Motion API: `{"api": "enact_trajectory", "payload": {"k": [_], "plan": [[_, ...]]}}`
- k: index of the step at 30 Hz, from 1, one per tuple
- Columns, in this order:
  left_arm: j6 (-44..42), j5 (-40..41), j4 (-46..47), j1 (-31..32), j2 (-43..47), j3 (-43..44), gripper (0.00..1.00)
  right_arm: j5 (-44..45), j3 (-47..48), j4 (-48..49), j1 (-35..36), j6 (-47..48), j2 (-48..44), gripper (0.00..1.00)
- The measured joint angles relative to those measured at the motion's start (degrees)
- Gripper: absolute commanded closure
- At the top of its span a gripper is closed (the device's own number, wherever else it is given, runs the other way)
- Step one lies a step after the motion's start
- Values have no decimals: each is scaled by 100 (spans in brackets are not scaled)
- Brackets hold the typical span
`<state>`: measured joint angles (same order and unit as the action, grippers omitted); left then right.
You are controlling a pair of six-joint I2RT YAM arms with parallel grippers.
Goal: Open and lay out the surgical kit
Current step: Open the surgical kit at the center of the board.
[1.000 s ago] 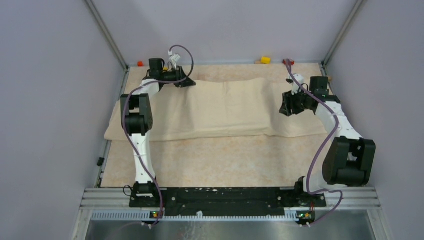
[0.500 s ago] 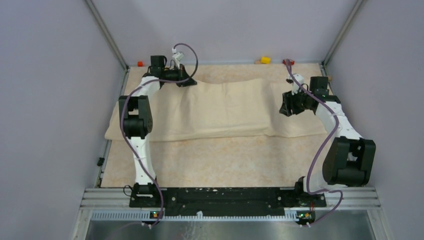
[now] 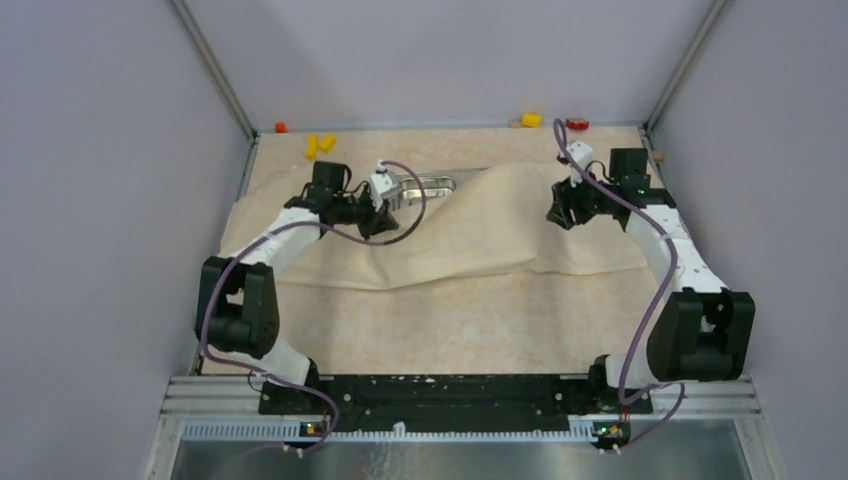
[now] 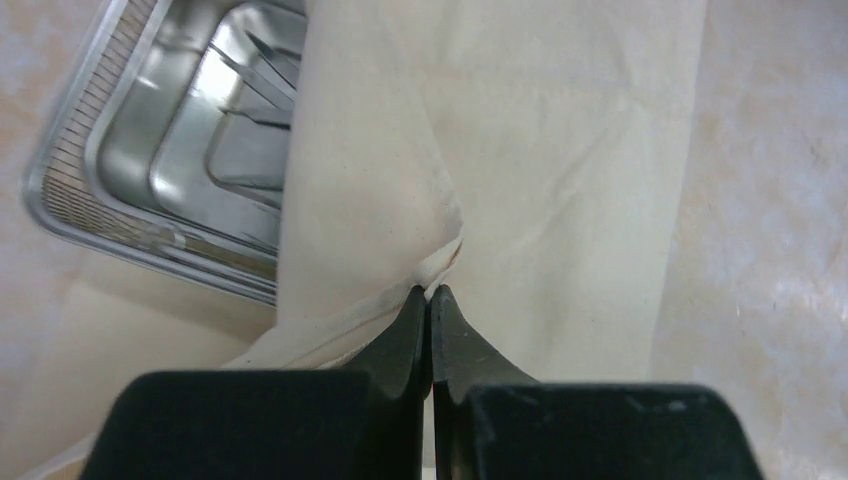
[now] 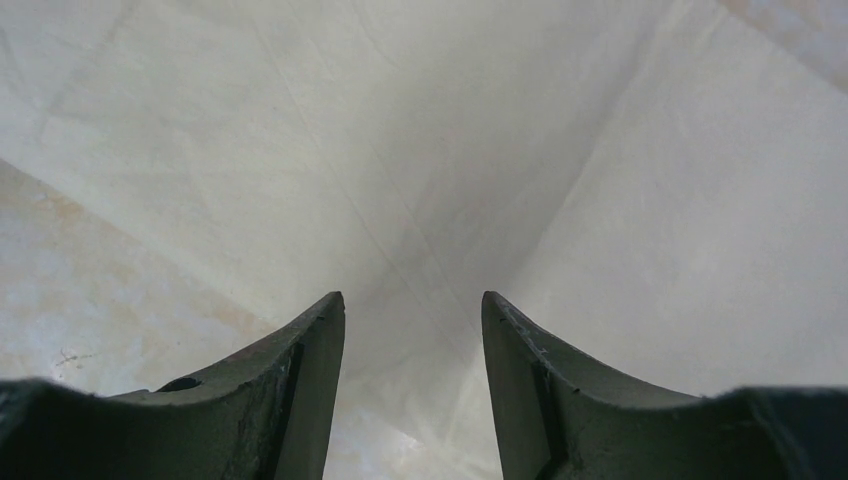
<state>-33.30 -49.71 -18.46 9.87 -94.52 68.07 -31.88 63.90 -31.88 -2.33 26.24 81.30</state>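
The beige cloth wrap lies across the table's far half, its back-left flap peeled toward the front. My left gripper is shut on the hem of that flap, pinched at the fingertips. Behind it the shiny steel tray is partly uncovered. In the left wrist view its rim shows, with thin metal instruments inside. My right gripper hovers open over the wrap's right end, with nothing between its fingers. No packets are in view.
Two yellow blocks lie at the back left beyond the cloth. A red block, a yellow block and a red piece sit along the back wall. Metal frame posts stand at both back corners.
My left gripper shut on the wrap's back edge and drew it forward, baring the tray and the yellow blocks. The right gripper shifted slightly toward the back.
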Motion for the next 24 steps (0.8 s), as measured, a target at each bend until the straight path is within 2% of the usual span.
{"api": "enact_trajectory", "payload": {"k": [5,7,12,14,24], "plan": [[-629,750,68,463,968,-1598,100,-35,39,420,756,302,-140,45],[-702,883,92,570,1152,-1810,100,-17,85,590,1067,446,-105,44],[-704,1106,195,577,1582,-1923,100,282,723,715,1775,949,535,44],[-649,1169,208,577,1690,-1921,100,682,1069,754,2162,1414,1167,44],[-535,1187,190,577,1690,-1921,100,1753,1978,566,2699,2892,2406,42]]}}
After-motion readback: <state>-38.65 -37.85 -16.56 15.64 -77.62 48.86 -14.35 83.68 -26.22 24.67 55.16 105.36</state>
